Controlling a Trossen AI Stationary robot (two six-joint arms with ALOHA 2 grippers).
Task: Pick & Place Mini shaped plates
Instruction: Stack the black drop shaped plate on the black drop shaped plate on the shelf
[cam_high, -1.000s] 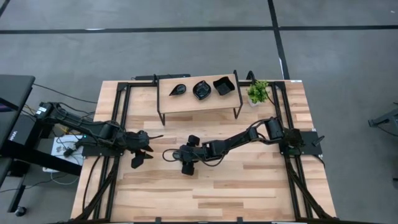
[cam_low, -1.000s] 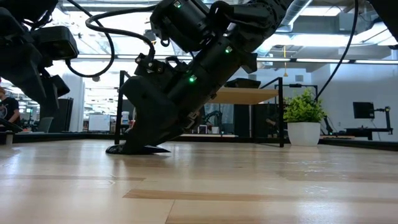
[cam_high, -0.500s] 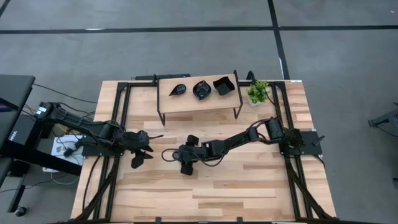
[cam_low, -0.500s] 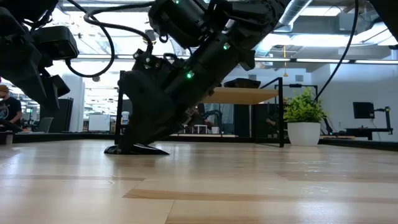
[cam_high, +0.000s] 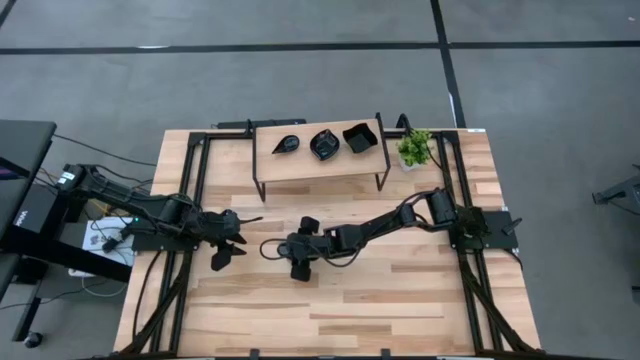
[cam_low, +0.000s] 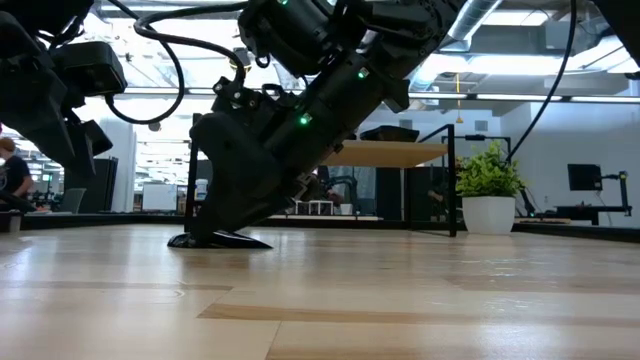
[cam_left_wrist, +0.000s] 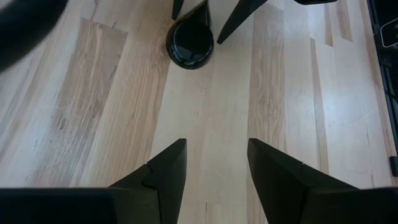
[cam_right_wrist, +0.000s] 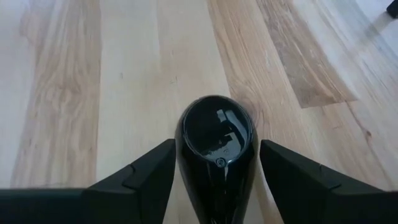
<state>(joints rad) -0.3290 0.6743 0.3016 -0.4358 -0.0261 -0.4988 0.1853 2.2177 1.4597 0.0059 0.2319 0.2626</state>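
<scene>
We judge the step in hand to be the grasp of a teardrop plate (cam_right_wrist: 216, 134) lying flat on the counter (cam_high: 400, 290), near its middle. The right gripper (cam_right_wrist: 214, 180) is down at the counter with its fingers (cam_right_wrist: 146, 171) spread wide on either side of the plate; in the right wrist view the plate's narrow tail points back between them. They are released, and we cannot tell whether either one touches the rim.

To do this well, we should centre the plate between the fingers so both meet the rim together, keep the tips low against the wood, and close slowly. The glaze is glossy and the rim shallow, so an uneven squeeze could flip the dish or shoot it sideways. Gripping across the narrower tail end looks safer than across the broad bowl.

The left gripper (cam_left_wrist: 211, 168) waits just beside, at the counter's left, fingers parted and holding nothing; its wrist view shows the same plate ahead of it, between the right arm's fingers.

3 more plates sit on the small raised shelf (cam_high: 300, 165) at the far side: a leaf plate (cam_high: 286, 144), a scalloped round plate (cam_high: 324, 144) and a square plate (cam_high: 359, 137). A potted plant (cam_high: 414, 148) stands beside the shelf.
</scene>
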